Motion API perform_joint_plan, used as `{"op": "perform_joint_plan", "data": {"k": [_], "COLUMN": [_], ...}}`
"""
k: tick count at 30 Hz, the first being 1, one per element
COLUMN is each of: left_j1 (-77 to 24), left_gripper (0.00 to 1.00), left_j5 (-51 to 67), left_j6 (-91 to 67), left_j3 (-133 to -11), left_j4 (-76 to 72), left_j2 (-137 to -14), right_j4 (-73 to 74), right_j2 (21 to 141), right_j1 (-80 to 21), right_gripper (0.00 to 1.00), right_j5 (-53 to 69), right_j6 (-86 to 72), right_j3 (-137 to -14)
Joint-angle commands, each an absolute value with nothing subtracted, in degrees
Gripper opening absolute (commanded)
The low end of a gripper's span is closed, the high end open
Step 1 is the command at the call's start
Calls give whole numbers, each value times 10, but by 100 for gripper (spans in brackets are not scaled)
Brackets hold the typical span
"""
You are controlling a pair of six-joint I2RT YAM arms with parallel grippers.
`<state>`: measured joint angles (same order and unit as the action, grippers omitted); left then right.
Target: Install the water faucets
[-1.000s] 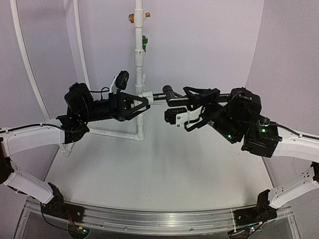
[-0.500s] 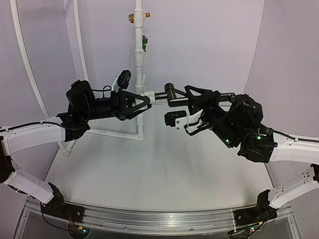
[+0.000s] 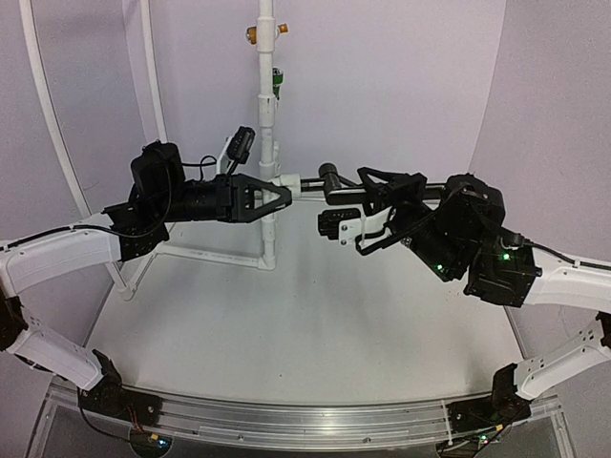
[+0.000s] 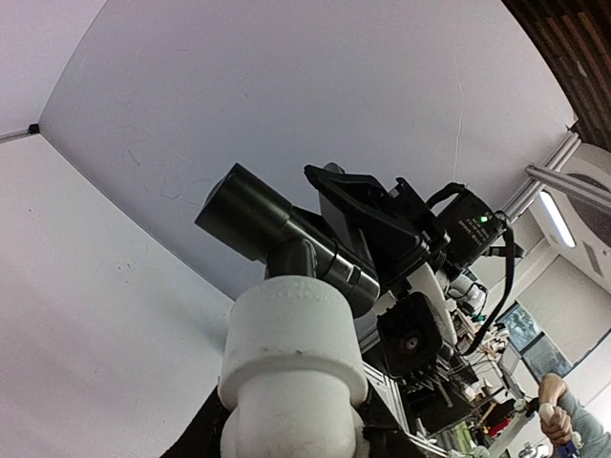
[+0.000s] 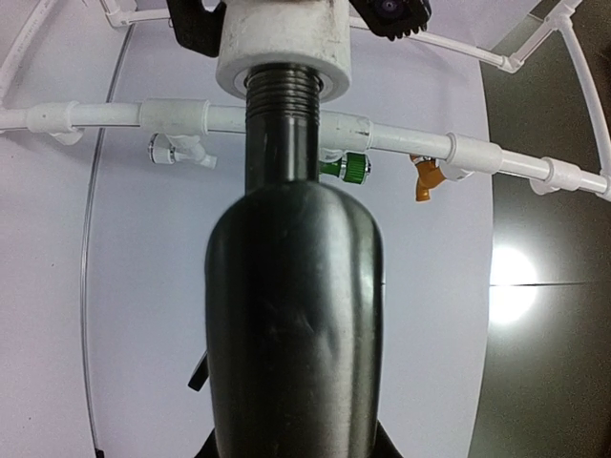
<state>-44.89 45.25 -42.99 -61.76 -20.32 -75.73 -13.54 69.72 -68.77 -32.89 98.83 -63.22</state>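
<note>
Threading step: your left fingers (image 3: 260, 180) clamp the pipe (image 3: 267, 124), steadying it. Right fingers (image 3: 387, 176) clamp the tap (image 3: 331, 183), held level above the desk (image 3: 315, 324), threads just inside the socket (image 5: 280, 38). Keep the stem square to the socket; turn slowly, back off if it binds. Count: one pipe, one tap, one socket, two coloured valves, orange (image 3: 253, 34) and green (image 3: 277, 82).

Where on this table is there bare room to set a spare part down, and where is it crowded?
Free: the broad table strip from the near rail up to the foot of the white pipe frame. Crowded: mid-air at the loose white fitting, where left gripper, right gripper and black faucet meet.
</note>
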Motion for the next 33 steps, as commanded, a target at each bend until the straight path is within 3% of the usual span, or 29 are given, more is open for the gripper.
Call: {"op": "perform_joint_plan", "data": {"k": [1, 12, 33], "left_j1": [-476, -501, -590], "left_gripper": [0, 0, 0], "left_j5": [435, 432, 258], "left_j6": [-307, -153, 259], "left_j3": [-659, -692, -681], "left_j4": [-115, -19, 111], "left_j2": [-742, -751, -703], "right_j4": [-80, 29, 405], "right_j2": [701, 703, 785], "right_j1": [-721, -726, -727], "right_gripper": [0, 0, 0], "right_j5": [-257, -188, 75], "right_j6": [891, 798, 556], "right_j3": [-703, -759, -987]}}
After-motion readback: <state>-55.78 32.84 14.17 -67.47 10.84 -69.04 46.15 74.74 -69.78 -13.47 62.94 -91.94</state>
